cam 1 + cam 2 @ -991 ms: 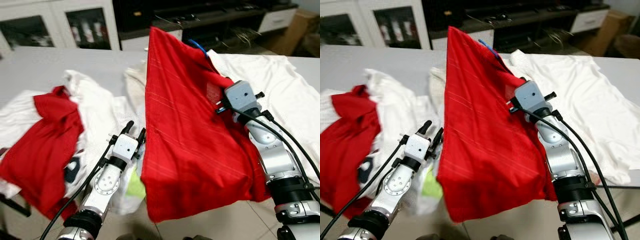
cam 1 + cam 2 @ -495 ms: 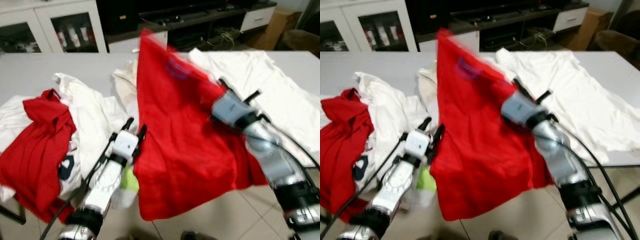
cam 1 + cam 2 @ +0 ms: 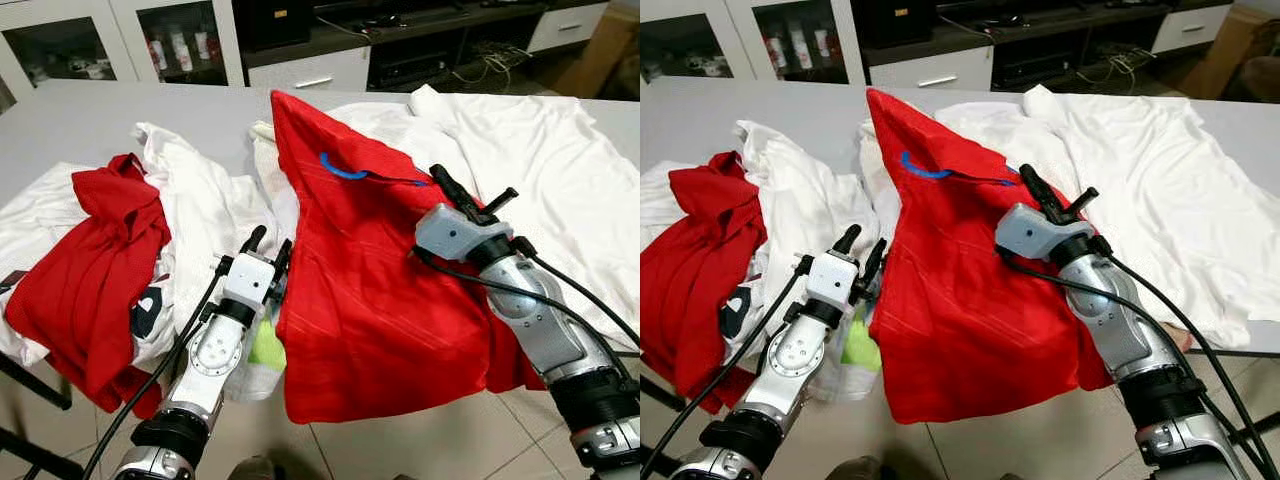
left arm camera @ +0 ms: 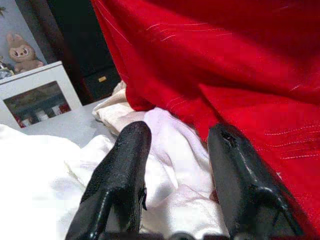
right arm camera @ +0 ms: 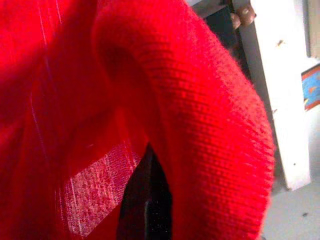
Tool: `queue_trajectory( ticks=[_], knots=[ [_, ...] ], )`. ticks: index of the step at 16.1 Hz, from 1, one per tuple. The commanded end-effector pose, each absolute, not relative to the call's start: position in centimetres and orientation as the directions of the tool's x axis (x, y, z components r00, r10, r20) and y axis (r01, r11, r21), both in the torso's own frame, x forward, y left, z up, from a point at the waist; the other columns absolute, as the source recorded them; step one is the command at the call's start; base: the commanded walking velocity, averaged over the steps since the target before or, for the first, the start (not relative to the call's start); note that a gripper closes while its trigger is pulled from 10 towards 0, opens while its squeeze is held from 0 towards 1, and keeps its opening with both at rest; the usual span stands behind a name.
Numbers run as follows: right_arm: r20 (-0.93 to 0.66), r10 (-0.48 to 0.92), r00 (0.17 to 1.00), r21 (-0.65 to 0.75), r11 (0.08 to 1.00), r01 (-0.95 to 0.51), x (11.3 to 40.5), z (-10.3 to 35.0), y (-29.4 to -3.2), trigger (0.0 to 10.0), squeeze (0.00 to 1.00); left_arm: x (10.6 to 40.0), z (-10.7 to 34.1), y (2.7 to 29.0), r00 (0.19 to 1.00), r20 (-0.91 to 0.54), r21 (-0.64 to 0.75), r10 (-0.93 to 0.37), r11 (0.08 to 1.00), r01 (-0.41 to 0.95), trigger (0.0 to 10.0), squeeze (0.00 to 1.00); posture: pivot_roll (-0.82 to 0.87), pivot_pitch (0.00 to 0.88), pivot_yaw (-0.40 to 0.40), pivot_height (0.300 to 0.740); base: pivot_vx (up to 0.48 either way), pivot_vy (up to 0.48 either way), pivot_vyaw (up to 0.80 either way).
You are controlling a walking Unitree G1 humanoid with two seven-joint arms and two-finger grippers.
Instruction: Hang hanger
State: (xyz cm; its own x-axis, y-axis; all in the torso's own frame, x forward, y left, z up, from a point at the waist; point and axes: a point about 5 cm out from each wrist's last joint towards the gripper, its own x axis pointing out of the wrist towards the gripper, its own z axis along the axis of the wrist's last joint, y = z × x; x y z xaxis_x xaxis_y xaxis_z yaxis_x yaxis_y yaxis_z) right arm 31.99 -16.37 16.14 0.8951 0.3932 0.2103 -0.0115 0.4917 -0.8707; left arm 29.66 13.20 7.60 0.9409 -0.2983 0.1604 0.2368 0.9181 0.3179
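Observation:
A red shirt (image 3: 370,300) on a blue hanger drapes from a peak over the table's front edge. The blue hanger hook (image 3: 338,170) lies on top of the cloth near the collar. My right gripper (image 3: 441,183) points into the shirt's upper part beside the hook and seems shut on the red shirt. In the right wrist view, red collar fabric (image 5: 200,125) covers a dark finger (image 5: 145,205). My left gripper (image 3: 268,245) stands open at the shirt's left edge, its fingers (image 4: 125,165) over white cloth (image 4: 170,145) with nothing clamped.
The grey table (image 3: 120,110) carries a red and white clothes pile (image 3: 95,260) on the left and a large white shirt (image 3: 540,150) on the right. A green item (image 3: 266,348) hangs below my left gripper. Glass-door cabinets (image 3: 70,45) stand behind; tiled floor lies below.
My right arm has moved sideways and turned with the red shirt, and the blue hook now lies on the cloth. The camera shifted. My left gripper stayed put.

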Motion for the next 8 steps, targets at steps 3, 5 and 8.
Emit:
queue_trajectory(
  ticks=[3, 5, 8],
  knots=[
    [0.271, 0.453, 0.849, -0.898, 0.437, 0.054, 31.6, 17.0, -15.6, 10.0, 0.00, 30.0, 8.5, 13.4, 0.942, 0.189, 0.290, -0.276, 0.933, 0.215, 10.0, 0.00, 0.07, 0.019, 0.024, 0.740, 0.000, 0.000, 0.00],
    [0.270, 0.466, 0.843, -0.907, 0.417, 0.059, 31.4, 16.9, -15.6, 10.0, 0.00, 30.2, 9.1, 13.4, 0.939, 0.214, 0.283, -0.269, 0.937, 0.204, 10.0, 0.00, 0.07, 0.020, 0.021, 0.740, 0.000, 0.000, 0.00],
    [0.289, 0.437, 0.852, -0.911, 0.398, 0.104, 31.6, 16.8, -15.8, 10.0, 0.00, 31.0, 11.1, 13.3, 0.921, 0.283, 0.284, -0.268, 0.940, 0.186, 10.0, 0.00, 0.07, 0.020, 0.018, 0.740, 0.000, 0.000, 0.00]
  ],
)
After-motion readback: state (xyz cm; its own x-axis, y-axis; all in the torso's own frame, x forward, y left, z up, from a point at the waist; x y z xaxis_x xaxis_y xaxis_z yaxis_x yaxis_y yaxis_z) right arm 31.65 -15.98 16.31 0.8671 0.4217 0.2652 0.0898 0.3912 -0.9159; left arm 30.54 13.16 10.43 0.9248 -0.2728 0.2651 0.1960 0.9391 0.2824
